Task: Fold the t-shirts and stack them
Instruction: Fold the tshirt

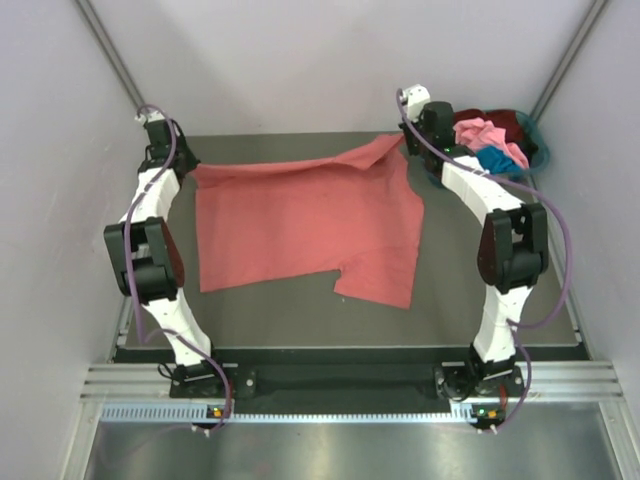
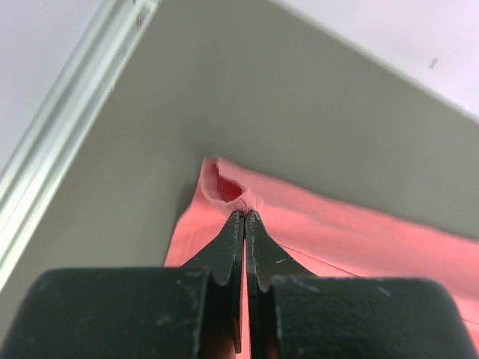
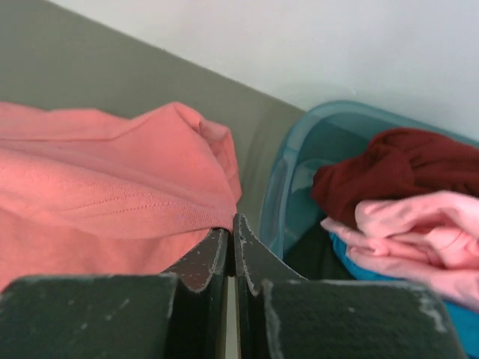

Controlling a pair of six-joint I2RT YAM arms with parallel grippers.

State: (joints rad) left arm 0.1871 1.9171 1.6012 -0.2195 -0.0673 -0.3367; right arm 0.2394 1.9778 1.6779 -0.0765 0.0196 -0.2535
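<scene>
A large salmon-red t-shirt (image 1: 305,220) lies partly on the grey table, its far edge held up, one sleeve hanging at its near right. My left gripper (image 1: 186,163) is shut on its far left corner; in the left wrist view the pinched cloth (image 2: 224,191) bunches just past the gripper (image 2: 245,215). My right gripper (image 1: 408,140) is shut on the far right corner, lifted slightly; in the right wrist view the cloth (image 3: 142,187) hangs from the fingertips, off to the left. Pink (image 1: 487,135), dark maroon (image 1: 500,120) and bright blue (image 1: 495,158) t-shirts sit piled in the basket.
A teal plastic basket (image 1: 540,150) stands at the far right corner, close beside my right gripper; its rim shows in the right wrist view (image 3: 299,157). White walls enclose the table on three sides. A metal rail (image 2: 67,127) runs along the left edge.
</scene>
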